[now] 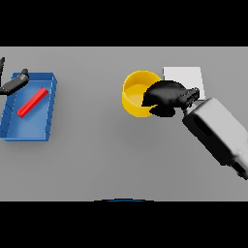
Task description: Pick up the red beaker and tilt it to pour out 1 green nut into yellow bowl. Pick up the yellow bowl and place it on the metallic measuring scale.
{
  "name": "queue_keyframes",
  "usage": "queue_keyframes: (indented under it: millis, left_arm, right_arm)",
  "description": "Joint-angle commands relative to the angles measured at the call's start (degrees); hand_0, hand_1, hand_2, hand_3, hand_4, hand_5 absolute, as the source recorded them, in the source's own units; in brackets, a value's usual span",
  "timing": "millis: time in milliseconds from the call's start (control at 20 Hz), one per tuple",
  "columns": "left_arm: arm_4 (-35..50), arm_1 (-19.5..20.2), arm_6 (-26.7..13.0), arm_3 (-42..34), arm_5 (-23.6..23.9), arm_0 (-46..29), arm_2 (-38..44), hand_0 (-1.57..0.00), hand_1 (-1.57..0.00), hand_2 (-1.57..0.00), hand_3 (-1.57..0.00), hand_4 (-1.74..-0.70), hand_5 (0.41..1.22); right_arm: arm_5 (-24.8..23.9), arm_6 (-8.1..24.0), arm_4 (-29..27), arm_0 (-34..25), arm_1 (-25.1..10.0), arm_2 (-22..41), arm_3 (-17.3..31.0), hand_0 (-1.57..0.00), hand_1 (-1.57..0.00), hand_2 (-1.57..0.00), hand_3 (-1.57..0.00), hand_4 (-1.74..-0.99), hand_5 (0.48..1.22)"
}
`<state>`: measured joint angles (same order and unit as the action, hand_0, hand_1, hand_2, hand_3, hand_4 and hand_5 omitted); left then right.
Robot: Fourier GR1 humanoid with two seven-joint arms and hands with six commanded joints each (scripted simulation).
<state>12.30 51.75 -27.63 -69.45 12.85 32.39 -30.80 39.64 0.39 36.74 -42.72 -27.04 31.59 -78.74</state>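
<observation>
Right hand on bowl rim

Table point(111, 155) grey. Blue tray point(48, 85) far left of the bowl point(135, 94), red beaker point(33, 101) inside, left hand point(13, 83) at its corner, fingers unclear. White scale point(183, 77) just right of bowl. Right hand point(167, 94) curled over bowl's right rim, gripping it. Bowl yellow, round, upright.
</observation>
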Motion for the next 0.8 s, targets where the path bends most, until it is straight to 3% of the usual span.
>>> queue_keyframes:
  millis: [0, 200, 450, 600, 750]
  left_arm:
    - [-0.20, 0.20, 0.12, -0.19, -0.17, 0.04, -0.14, 0.00, 0.00, 0.00, 0.00, -0.80, 0.723]
    - [0.25, 0.96, 0.37, -0.43, -0.06, -0.31, 0.58, 0.00, 0.00, 0.00, 0.00, -0.81, 0.741]
    - [-0.56, 1.11, -3.08, -2.63, 0.53, -0.26, -0.56, 0.00, 0.00, 0.00, 0.00, -0.81, 0.739]
    - [-0.27, 1.31, -4.45, -3.86, 0.96, -0.39, -0.51, 0.00, 0.00, 0.00, 0.00, -0.82, 0.759]
    - [-0.28, 2.10, -5.19, -4.91, 1.79, -1.40, -0.34, 0.00, 0.00, 0.00, 0.00, -0.83, 0.773]
  right_arm:
    - [-0.96, -1.10, 0.56, -0.64, -0.90, 0.15, 0.44, -1.57, -1.57, -1.56, -1.24, -1.719, 1.220]
    - [-3.43, -3.29, 0.88, -3.69, -3.50, -0.89, 3.67, -1.57, -1.57, -1.57, -1.33, -1.720, 1.221]
    - [-7.39, -4.98, 1.32, -5.32, -6.93, -3.02, 10.70, -1.57, -1.57, -1.57, -1.23, -1.720, 1.221]
    - [-10.22, -4.17, 1.38, -6.11, -6.62, -4.22, 16.54, -1.57, -1.57, -1.57, -1.20, -1.720, 1.221]
    - [-12.67, -6.23, 1.74, -7.54, -6.46, -4.57, 22.53, -1.57, -1.57, -1.57, -1.17, -1.720, 1.221]
